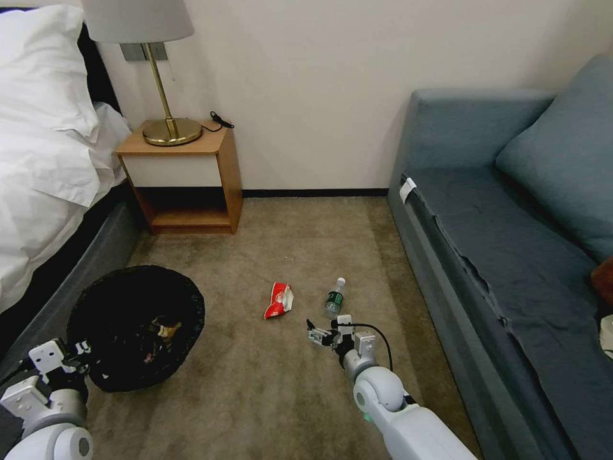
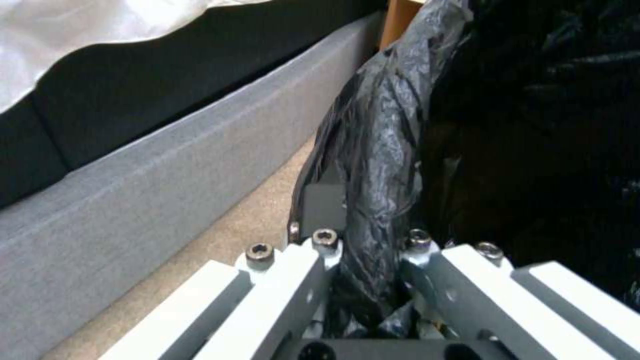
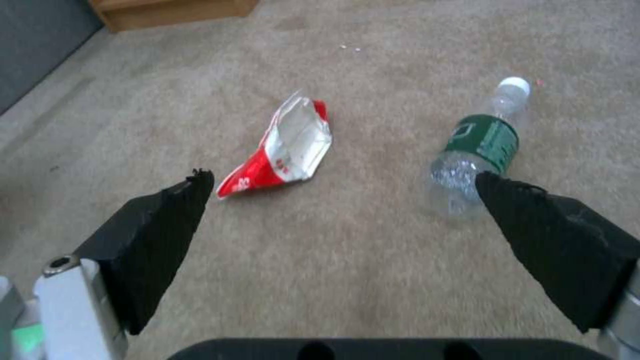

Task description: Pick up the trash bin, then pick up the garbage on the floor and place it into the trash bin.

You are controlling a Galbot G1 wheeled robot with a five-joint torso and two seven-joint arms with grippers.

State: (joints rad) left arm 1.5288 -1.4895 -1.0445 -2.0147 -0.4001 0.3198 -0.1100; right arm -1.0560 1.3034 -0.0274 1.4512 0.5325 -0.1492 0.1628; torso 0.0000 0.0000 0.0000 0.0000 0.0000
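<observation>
Two pieces of garbage are seen on the floor (image 1: 268, 370) mid-scene: a crumpled red-white wrapper (image 1: 278, 300) and, just to its right, a clear bottle (image 1: 334, 298) w/ green label, lying down, cap toward the far wall. The right end effector (image 1: 313, 333) is held low just near of both, fingers (image 3: 160, 235) spread wide, nothing gripped. The trash bin (image 1: 137, 326) is placed at near left beside the bed (image 1: 45, 147), black bag folded over its rim, some litter visible inside. Its rim is clamped by the left end effector (image 2: 367, 250), bag plastic pinched betw. the fingers. A wooden nightstand (image 1: 185, 176) w/ lamp (image 1: 156, 70) is seen far left; a grey-blue sofa (image 1: 511, 255) runs along the right.
</observation>
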